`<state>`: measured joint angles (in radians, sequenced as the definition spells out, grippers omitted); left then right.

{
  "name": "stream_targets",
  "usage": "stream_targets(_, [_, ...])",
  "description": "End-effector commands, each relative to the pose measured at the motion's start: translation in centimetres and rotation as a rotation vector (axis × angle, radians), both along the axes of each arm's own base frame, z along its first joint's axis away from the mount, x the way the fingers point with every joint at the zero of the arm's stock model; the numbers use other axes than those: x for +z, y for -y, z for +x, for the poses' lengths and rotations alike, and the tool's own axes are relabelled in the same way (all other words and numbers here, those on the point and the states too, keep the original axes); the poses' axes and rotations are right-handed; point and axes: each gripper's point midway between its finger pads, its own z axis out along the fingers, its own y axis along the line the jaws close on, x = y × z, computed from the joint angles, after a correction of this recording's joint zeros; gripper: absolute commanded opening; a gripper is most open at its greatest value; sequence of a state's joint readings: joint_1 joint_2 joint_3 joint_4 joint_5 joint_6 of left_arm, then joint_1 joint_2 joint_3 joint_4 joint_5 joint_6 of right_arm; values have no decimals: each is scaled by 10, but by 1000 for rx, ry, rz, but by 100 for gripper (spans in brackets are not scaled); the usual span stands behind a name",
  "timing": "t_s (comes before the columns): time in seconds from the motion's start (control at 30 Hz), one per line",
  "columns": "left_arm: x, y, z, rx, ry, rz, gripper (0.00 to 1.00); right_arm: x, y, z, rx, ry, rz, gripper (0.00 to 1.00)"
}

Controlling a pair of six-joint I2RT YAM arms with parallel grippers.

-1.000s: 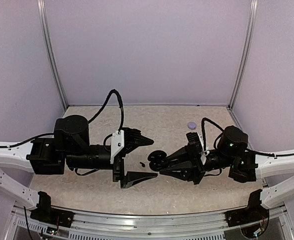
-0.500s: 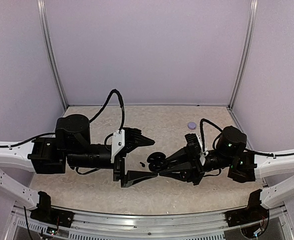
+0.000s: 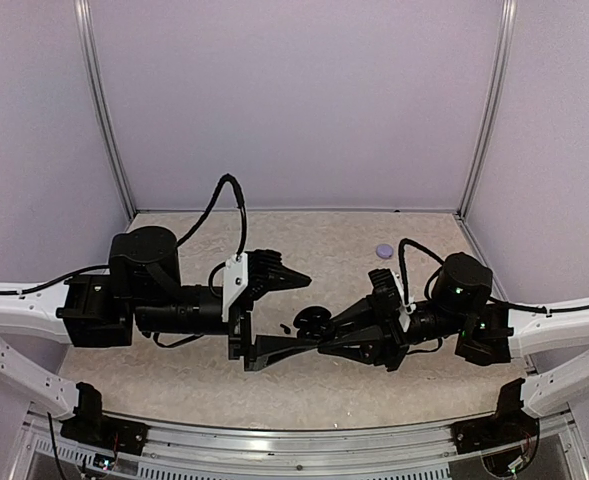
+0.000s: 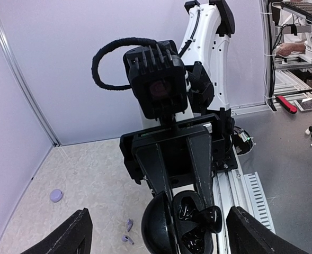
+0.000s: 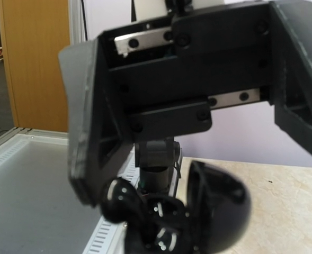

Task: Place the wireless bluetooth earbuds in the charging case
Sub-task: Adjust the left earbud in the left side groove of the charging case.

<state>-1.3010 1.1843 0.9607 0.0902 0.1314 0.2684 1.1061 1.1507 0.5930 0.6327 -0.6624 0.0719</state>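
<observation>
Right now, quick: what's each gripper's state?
Left gripper: open, holding nothing.
Right gripper: closed on the black clamshell case, whose lid is open.

Earbuds loose on the table, case held in the right gripper.
I see the wireless bluetooth earbuds (image 4: 129, 225) as two tiny pale lavender pieces with short stems, lying close together on the speckled table (image 3: 344, 235) near its middle. The charging case (image 3: 383, 250), a black clamshell, is held in the right gripper, its lid open.
</observation>
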Motion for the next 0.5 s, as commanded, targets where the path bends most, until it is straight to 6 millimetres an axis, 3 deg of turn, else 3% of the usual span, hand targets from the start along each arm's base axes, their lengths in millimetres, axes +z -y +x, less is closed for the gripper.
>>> stream_targets(0.0, [19, 3, 6, 14, 2, -55, 87, 10, -2, -4, 18, 9, 19, 3])
stream_targets(0.47, [17, 8, 13, 39, -3, -59, 83, 9, -3, -6, 24, 8, 16, 3])
